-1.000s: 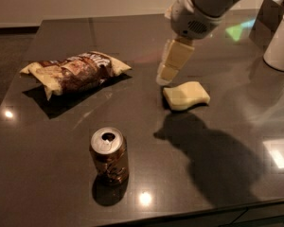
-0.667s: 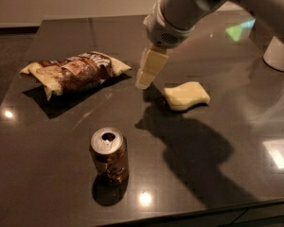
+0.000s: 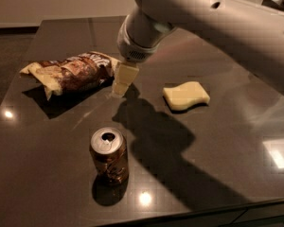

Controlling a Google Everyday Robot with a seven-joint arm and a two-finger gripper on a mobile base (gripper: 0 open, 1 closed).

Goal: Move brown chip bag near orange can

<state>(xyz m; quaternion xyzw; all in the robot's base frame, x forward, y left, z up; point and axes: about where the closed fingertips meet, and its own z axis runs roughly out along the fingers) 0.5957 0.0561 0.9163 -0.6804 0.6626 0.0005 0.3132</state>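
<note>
The brown chip bag (image 3: 71,73) lies crinkled on the dark table at the left, long side running left to right. The orange can (image 3: 109,154) stands upright near the front of the table, silver top showing, well apart from the bag. My gripper (image 3: 119,86) hangs from the big white arm, its cream fingers pointing down just off the bag's right end, low over the table. It holds nothing that I can see.
A pale yellow wavy sponge (image 3: 186,95) lies to the right of the gripper. The white arm (image 3: 213,27) crosses the upper right. The dark table (image 3: 47,141) has its front edge close in front of the can.
The arm has swung left, from above the sponge to the right end of the chip bag, and come lower. Bag, can and sponge have not moved.
</note>
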